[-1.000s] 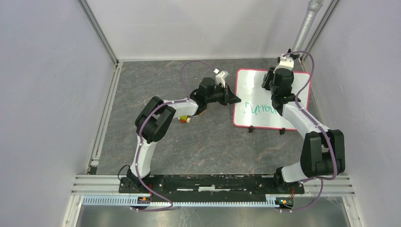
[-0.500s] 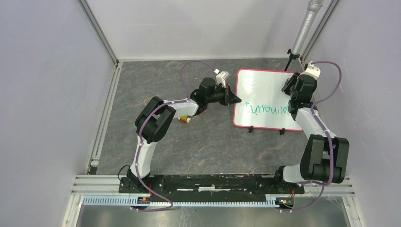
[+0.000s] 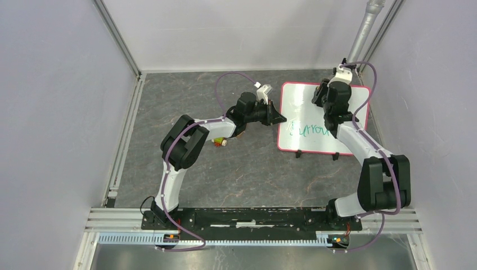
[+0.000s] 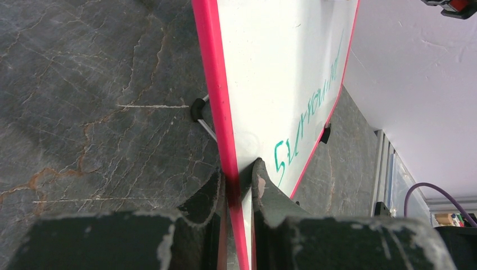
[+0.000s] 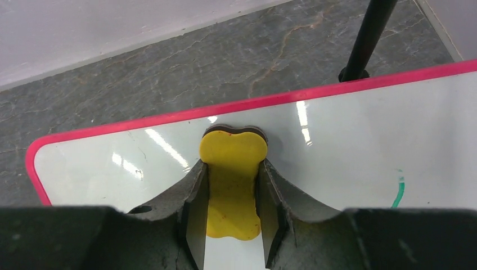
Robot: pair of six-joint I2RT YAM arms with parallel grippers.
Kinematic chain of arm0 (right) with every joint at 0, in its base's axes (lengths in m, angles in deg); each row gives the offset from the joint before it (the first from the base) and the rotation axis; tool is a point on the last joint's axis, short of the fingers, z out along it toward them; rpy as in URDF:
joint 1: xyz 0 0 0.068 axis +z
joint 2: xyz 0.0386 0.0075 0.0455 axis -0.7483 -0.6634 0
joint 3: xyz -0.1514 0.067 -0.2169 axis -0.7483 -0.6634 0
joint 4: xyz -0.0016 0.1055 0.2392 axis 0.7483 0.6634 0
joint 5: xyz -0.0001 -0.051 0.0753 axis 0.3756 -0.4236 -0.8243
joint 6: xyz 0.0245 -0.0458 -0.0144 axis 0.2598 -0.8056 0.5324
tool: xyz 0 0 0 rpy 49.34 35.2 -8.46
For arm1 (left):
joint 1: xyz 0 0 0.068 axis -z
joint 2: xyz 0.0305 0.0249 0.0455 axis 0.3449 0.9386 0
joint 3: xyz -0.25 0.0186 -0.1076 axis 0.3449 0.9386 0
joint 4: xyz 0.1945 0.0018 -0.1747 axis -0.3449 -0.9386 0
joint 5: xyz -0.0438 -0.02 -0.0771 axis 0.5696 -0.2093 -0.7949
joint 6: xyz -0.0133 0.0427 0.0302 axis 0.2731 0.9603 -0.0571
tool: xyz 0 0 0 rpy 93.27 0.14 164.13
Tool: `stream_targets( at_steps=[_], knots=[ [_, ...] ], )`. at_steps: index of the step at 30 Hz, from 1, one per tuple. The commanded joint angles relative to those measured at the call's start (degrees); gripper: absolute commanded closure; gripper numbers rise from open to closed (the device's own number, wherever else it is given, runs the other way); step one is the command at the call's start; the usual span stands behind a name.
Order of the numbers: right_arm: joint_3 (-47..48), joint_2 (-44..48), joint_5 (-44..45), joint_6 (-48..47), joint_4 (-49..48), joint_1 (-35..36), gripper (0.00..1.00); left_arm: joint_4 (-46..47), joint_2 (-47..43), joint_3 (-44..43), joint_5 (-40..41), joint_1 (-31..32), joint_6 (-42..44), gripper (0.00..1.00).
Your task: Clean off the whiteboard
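Note:
The whiteboard (image 3: 306,112), white with a pink-red frame and black feet, lies at the back right and carries green handwriting (image 3: 308,130) across its middle. My left gripper (image 3: 279,118) is shut on the board's left edge; in the left wrist view (image 4: 237,171) the pink frame (image 4: 211,67) runs between its fingers. My right gripper (image 3: 323,95) is shut on a yellow bone-shaped eraser (image 5: 232,169) and presses it on the board's upper part, near the far frame edge (image 5: 236,107). A green mark (image 5: 399,191) shows to its right.
A small red and yellow marker (image 3: 219,142) lies on the dark stone tabletop under the left arm. A grey pole (image 3: 365,28) on a black stand (image 5: 368,34) rises behind the board's far right corner. Grey walls close in left and right.
My right gripper with the eraser swung out to the board's right edge half a second ago, then came back left to the upper middle. The left gripper has not moved.

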Motion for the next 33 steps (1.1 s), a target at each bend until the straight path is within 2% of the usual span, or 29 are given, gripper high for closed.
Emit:
stream_targets(
  at_steps=[1, 10, 14, 19, 25, 28, 33],
  knots=[
    [1.1, -1.9, -0.2, 0.5, 3.0, -2.6, 0.62, -8.4, 2.7, 1.0, 12.7, -0.4, 10.4, 0.98],
    [-9.5, 1.4, -4.5, 1.5, 1.4, -18.0, 0.62, -8.5, 2.7, 0.9, 12.5, -0.3, 10.6, 0.98],
    [-10.4, 2.2, -4.5, 0.0, 1.2, -19.0, 0.62, -8.5, 2.7, 0.9, 12.5, -0.3, 10.7, 0.98],
    [-8.6, 2.9, -3.4, -0.5, 1.6, -15.3, 0.62, -8.5, 2.8, 0.8, 12.6, -0.2, 10.8, 0.98],
    [-4.6, 2.1, 0.2, -0.8, 2.6, -1.8, 0.62, -8.7, 2.8, 0.7, 12.8, -0.1, 10.8, 0.98],
    [-2.9, 0.5, 0.3, -0.3, 2.3, 2.5, 0.62, -8.9, 2.9, 0.5, 12.8, -0.1, 10.9, 0.98],
    [-3.1, -2.0, -0.3, -0.8, 1.6, 4.4, 0.62, -9.2, 2.9, 0.3, 13.0, -0.1, 10.8, 0.98]
  ],
)
